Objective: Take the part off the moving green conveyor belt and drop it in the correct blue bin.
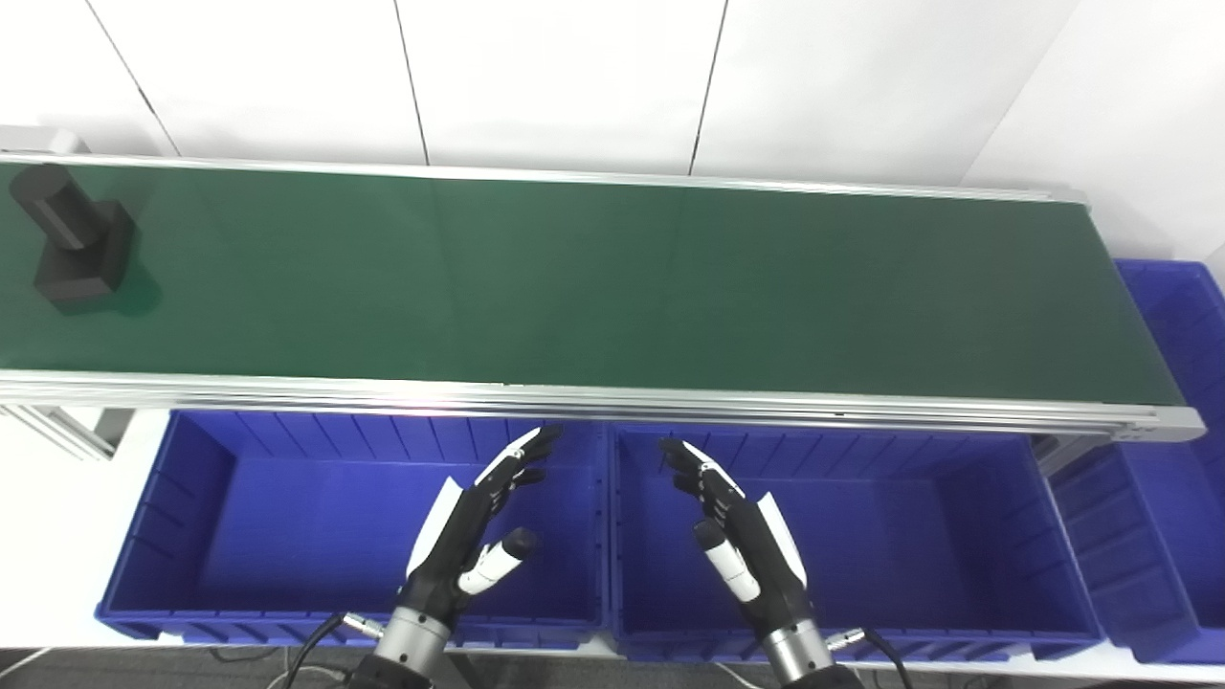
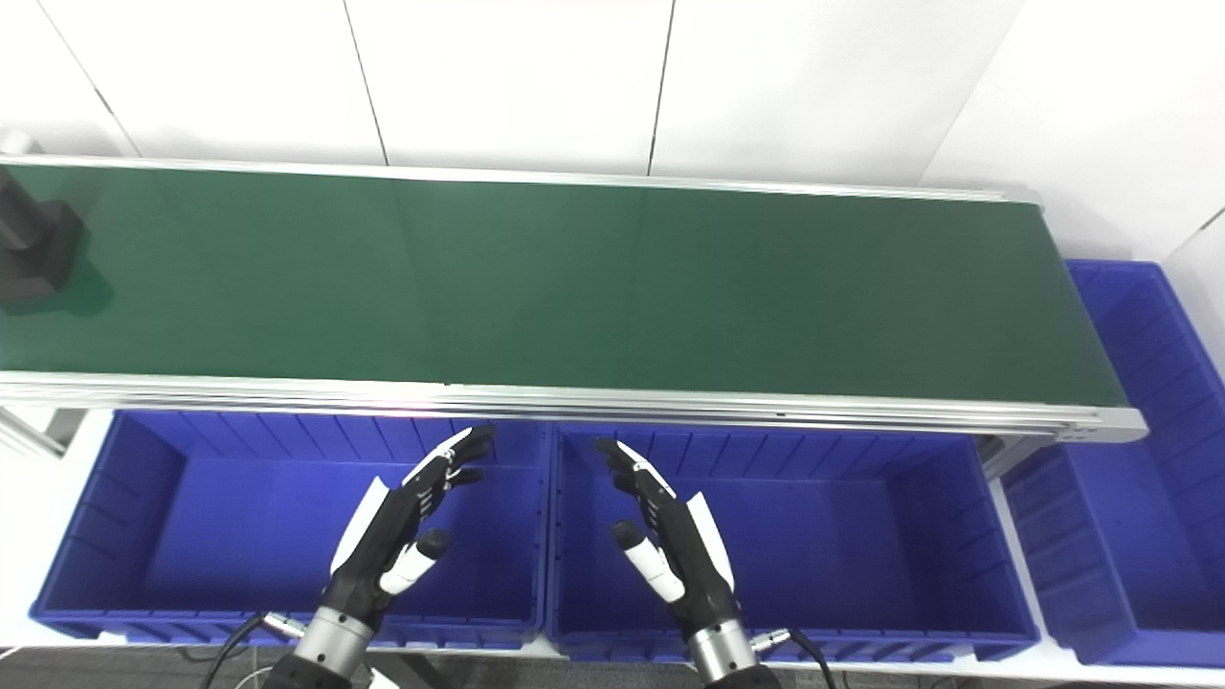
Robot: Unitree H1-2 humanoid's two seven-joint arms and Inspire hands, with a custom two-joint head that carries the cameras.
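Note:
A black part (image 1: 75,242), a short cylinder standing on a square block, sits on the green conveyor belt (image 1: 593,277) at its far left end; the right eye view shows it cut off at the left edge (image 2: 29,251). My left hand (image 1: 478,526) is open and empty, held over the left blue bin (image 1: 220,517). My right hand (image 1: 737,531) is open and empty over the middle blue bin (image 1: 938,536). Both hands are below the belt's near rail, far from the part.
A third blue bin (image 1: 1168,517) stands at the right, past the belt's end. The belt's aluminium near rail (image 1: 593,397) runs between the hands and the belt. A white wall lies behind the belt.

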